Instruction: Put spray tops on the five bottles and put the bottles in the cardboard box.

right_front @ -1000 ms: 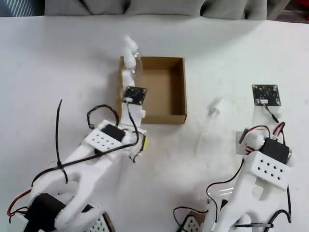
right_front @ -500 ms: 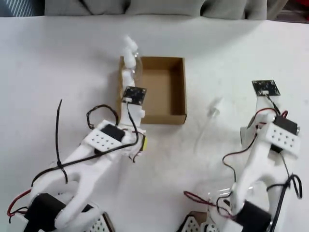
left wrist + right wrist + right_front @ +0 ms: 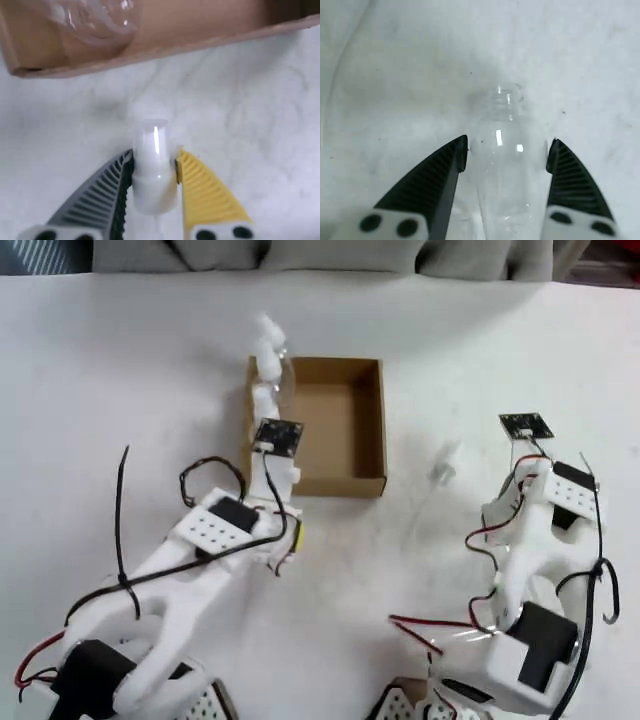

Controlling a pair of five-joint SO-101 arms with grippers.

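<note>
In the left wrist view my left gripper (image 3: pixel 154 175) is shut on a white spray top (image 3: pixel 154 150), just off the outer wall of the cardboard box (image 3: pixel 165 47). A clear bottle (image 3: pixel 97 20) lies inside the box by that wall. In the high view the left arm (image 3: pixel 268 455) stands at the box's (image 3: pixel 372 425) left wall. My right gripper (image 3: pixel 507 150) is open, its fingers close on either side of a clear bottle (image 3: pixel 507 145) with a bare neck. Another spray top (image 3: pixel 441 468) with a long clear tube lies on the table between the box and the right arm (image 3: pixel 545 510).
The white table (image 3: pixel 130 370) is open to the left of the box and behind it. Loose black and red cables (image 3: pixel 120 530) hang off both arms near the front edge. Grey cushions (image 3: pixel 330 255) line the far side.
The right arm has folded up and drawn in, and its wrist camera has shifted left toward the loose spray top. The left arm has stayed where it was.
</note>
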